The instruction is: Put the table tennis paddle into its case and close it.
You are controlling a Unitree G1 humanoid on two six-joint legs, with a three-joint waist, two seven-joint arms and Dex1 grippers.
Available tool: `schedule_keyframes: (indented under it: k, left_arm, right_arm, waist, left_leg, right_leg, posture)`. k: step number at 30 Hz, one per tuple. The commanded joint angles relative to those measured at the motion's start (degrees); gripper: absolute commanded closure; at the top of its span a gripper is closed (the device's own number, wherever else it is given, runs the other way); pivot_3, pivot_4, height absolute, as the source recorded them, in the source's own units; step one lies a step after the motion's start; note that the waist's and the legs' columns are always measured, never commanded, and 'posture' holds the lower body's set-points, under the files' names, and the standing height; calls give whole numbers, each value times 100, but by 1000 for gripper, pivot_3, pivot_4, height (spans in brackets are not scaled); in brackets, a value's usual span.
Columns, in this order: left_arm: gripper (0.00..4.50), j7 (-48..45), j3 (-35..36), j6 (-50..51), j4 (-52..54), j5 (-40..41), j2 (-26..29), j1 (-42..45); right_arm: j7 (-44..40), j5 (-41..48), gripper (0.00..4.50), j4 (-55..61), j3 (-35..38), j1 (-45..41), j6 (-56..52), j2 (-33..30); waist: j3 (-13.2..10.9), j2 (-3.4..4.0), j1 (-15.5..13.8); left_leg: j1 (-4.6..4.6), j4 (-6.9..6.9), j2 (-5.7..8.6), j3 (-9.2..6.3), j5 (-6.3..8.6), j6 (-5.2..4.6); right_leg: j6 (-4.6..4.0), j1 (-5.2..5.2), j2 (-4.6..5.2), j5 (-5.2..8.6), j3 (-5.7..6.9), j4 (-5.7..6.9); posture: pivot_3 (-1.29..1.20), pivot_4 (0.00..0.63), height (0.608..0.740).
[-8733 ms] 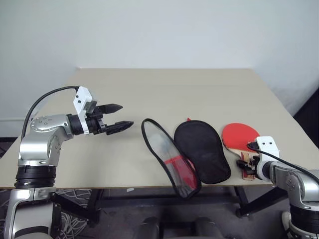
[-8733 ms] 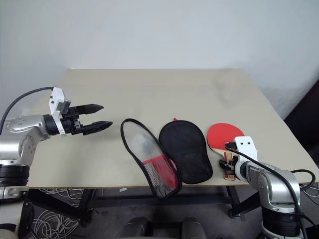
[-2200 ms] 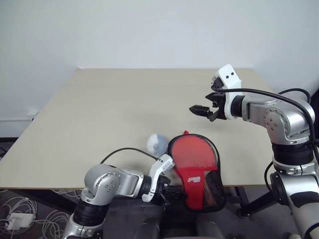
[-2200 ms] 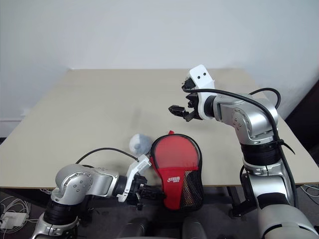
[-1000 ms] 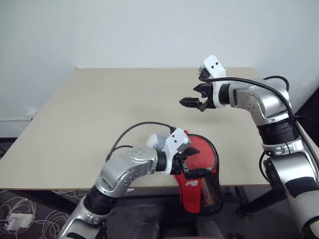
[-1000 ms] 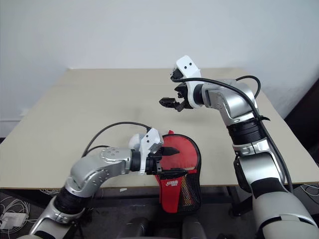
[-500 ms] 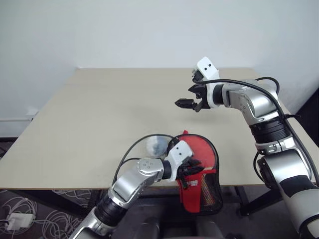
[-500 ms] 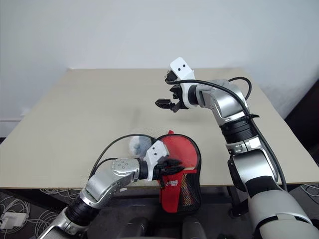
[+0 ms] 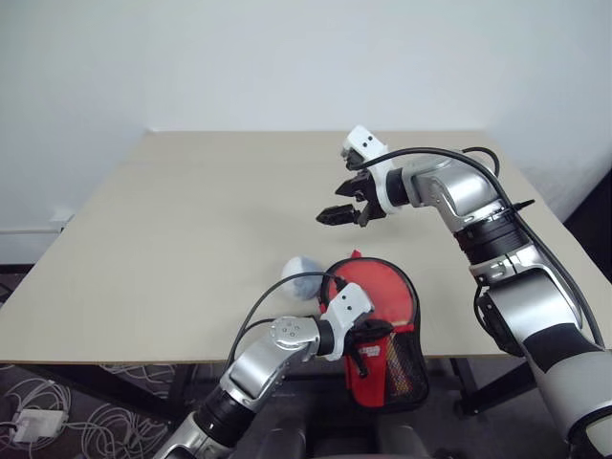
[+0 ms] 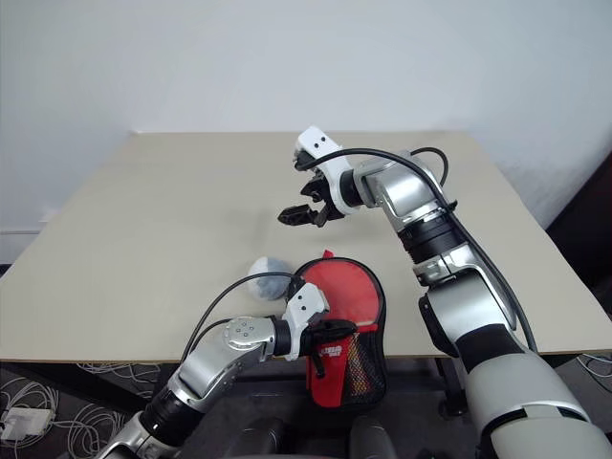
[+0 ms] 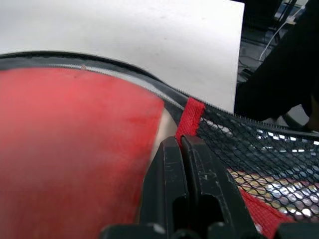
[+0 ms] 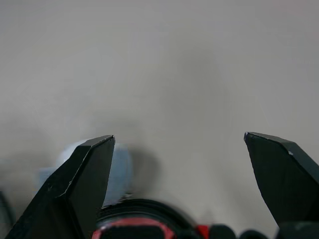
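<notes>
A beige surface (image 9: 210,210) stands against a plain white wall (image 9: 287,57) at the far side. Under its near left corner, white cables (image 9: 38,416) lie tangled on a dark patterned floor (image 9: 124,382).

The case (image 9: 382,330), red fabric edged in black with a black mesh pocket and a small white label, lies at the near edge of the worktop (image 9: 191,229), right of centre, its narrow end hanging over the edge. The paddle's red face (image 11: 70,149) shows inside it.
</notes>
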State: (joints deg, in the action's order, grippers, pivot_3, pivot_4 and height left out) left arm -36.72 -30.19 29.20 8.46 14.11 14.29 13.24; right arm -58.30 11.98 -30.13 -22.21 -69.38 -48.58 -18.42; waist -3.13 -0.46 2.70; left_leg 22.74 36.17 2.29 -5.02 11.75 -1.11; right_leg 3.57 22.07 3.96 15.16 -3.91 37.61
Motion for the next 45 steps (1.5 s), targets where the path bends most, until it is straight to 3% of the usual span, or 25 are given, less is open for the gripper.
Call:
schedule_keyframes:
  k: [1,12,27,31,35,41,42,45]
  left_arm:
    - [4475,-34,-102,-233,-153,-268,6,-26]
    - [4475,-214,-222,-555,-364,-654,40,-92]
    - [4475,-253,-141,-546,-358,-750,18,-124]
    - [4500,-251,-120,-548,-362,-779,13,-125]
    - [4500,-254,-107,-551,-379,-799,4,-115]
    - [4500,-270,-93,-558,-423,-818,-9,-81]
    - [4500,-274,-89,-559,-427,-820,-9,-74]
    - [4500,-288,-81,-561,-438,-824,-8,-60]
  right_arm:
    - [-499,-189,0,-337,-234,-337,264,156]
    - [-1180,-841,0,-1593,-791,-604,794,1123]
    - [-797,-1617,0,-3171,-641,-685,1711,1980]
    - [-765,-1812,858,-3333,-702,-592,1829,2087]
    - [-809,-1966,2404,-3379,-749,-526,1927,2119]
    - [-980,-2152,4243,-3320,-790,-454,2039,2116]
    - [-897,-2139,4478,-3325,-710,-472,2113,2125]
    - [-398,-2044,4492,-3454,-367,-602,2315,2177]
  waist:
    - [1,0,1]
    - [5,5,1]
    - [10,12,3]
    - [11,15,3]
    - [15,19,3]
    - [31,37,3]
    - [34,42,3]
    - [38,47,4]
  left_leg:
    - [-2,0,0,0,0,0]
    - [-4,2,5,-14,1,2]
    - [-9,1,8,-23,0,6]
    - [-11,1,8,-26,-1,7]
    - [-13,1,8,-28,-1,8]
    - [-14,1,9,-29,-2,8]
    - [-14,1,10,-29,-2,8]
    - [-15,1,10,-30,-2,8]
  right_leg:
    - [0,-2,0,0,1,0]
    - [0,0,-1,0,7,8]
    - [0,-4,-3,0,11,14]
    - [0,-6,-3,0,12,15]
    - [0,-7,-4,0,13,16]
    - [0,-10,-4,0,13,16]
    - [0,-11,-4,0,13,16]
    - [1,-11,-5,0,14,17]
  posture:
    - [0,0,734]
    - [0,0,734]
    - [0,0,734]
    - [0,0,734]
    - [0,0,734]
    - [0,0,734]
    - [0,0,734]
    - [0,0,734]
